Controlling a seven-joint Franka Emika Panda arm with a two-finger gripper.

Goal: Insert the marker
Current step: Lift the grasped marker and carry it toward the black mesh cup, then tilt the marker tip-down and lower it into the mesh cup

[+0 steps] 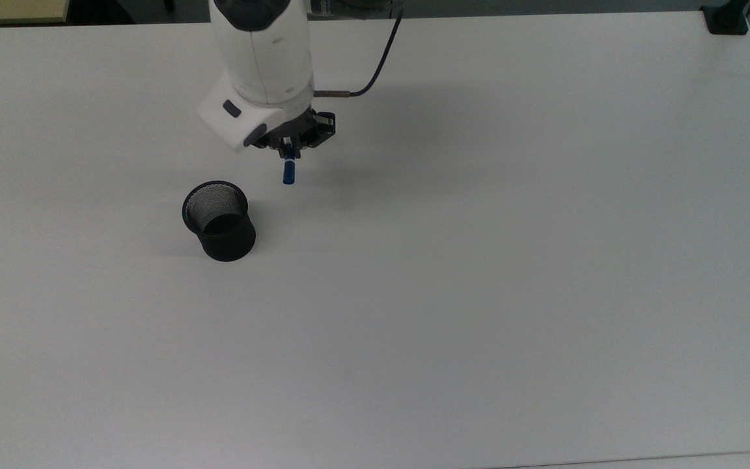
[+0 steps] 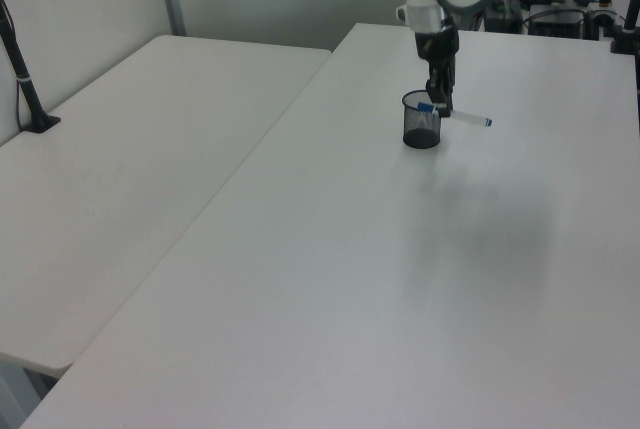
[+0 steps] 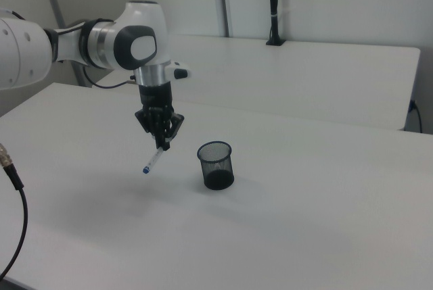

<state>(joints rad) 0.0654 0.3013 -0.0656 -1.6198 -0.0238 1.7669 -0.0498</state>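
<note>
the mesh cup looks like matt black wire mesh; the table is smooth, matt white; the marker has a smooth plastic barrel.
</note>
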